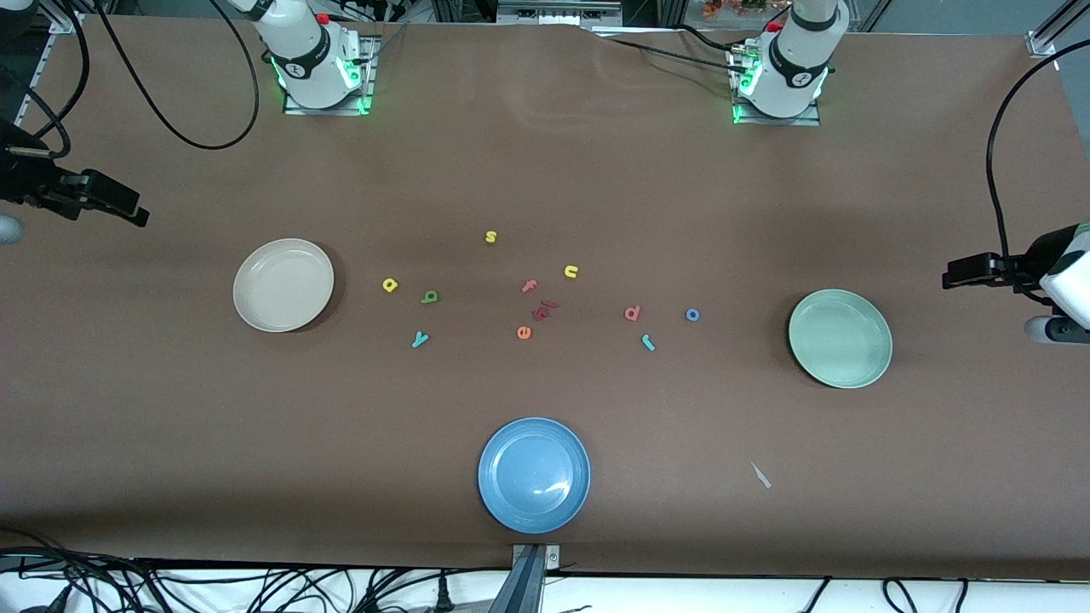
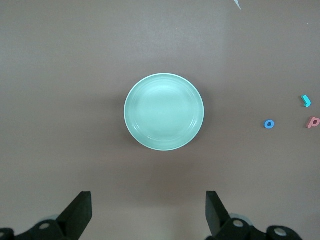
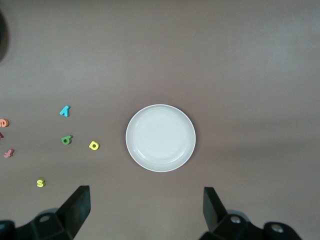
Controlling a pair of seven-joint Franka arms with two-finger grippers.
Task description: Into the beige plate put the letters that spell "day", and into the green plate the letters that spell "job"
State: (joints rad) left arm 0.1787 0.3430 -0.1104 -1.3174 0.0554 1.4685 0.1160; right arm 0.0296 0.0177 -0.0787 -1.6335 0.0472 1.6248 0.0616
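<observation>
The beige plate [image 1: 283,284] lies toward the right arm's end of the table and the green plate [image 1: 840,338] toward the left arm's end; both hold nothing. Beside the beige plate lie the yellow "a" [image 1: 390,284], green "d" [image 1: 429,296] and teal "y" [image 1: 419,340]. Toward the green plate lie the salmon "b" [image 1: 632,313], blue "o" [image 1: 692,314] and teal "j" [image 1: 648,342]. My left gripper [image 2: 149,215] hangs open and empty high over the table beside the green plate [image 2: 164,112]. My right gripper [image 3: 145,212] hangs open and empty high beside the beige plate [image 3: 160,138].
A blue plate [image 1: 534,474] sits near the front edge at mid-table. Other letters lie in the middle: yellow "s" [image 1: 490,237], yellow "n" [image 1: 570,272], pink "f" [image 1: 530,286], orange "e" [image 1: 524,333] and dark red pieces [image 1: 545,308]. A white scrap [image 1: 760,475] lies nearer the front camera than the green plate.
</observation>
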